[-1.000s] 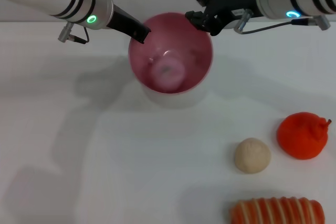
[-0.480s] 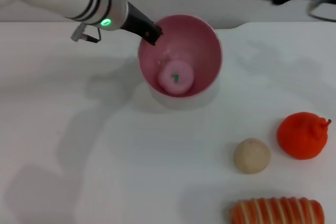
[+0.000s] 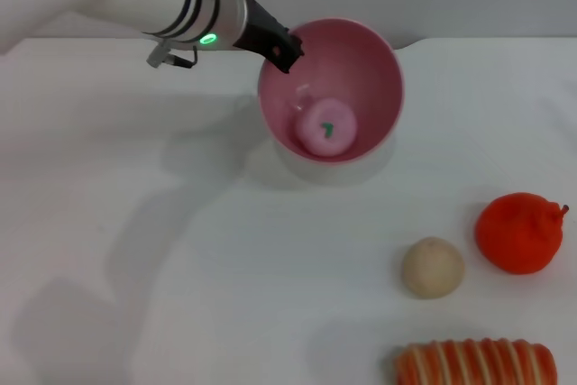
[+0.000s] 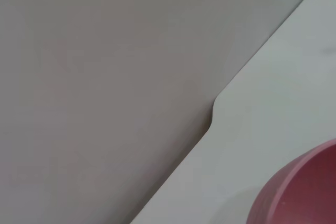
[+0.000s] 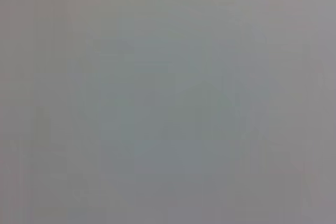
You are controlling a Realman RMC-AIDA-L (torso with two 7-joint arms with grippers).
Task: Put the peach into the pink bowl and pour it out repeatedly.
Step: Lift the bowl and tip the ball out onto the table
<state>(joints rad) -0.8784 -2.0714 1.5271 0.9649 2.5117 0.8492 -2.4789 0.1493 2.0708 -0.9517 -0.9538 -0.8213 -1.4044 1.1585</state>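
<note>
The pink bowl [image 3: 370, 60] is held above the white table at the back centre, tilted toward me. Inside it lies the peach [image 3: 326, 127], pale pink with a small green mark. My left gripper [image 3: 284, 50] is shut on the bowl's back-left rim. A curved piece of the pink bowl [image 4: 299, 192] also fills one corner of the left wrist view. My right gripper is out of every view; the right wrist view is plain grey.
Near the front right lie a beige ball [image 3: 433, 267], an orange-red lumpy fruit [image 3: 520, 233] and a striped orange-and-cream item [image 3: 478, 365] at the bottom edge. The table's back edge [image 4: 212, 116] has a notch behind the bowl.
The left gripper carried the bowl to the right and slightly back, with the peach settling inside. The right gripper pulled away up and right and left the head view.
</note>
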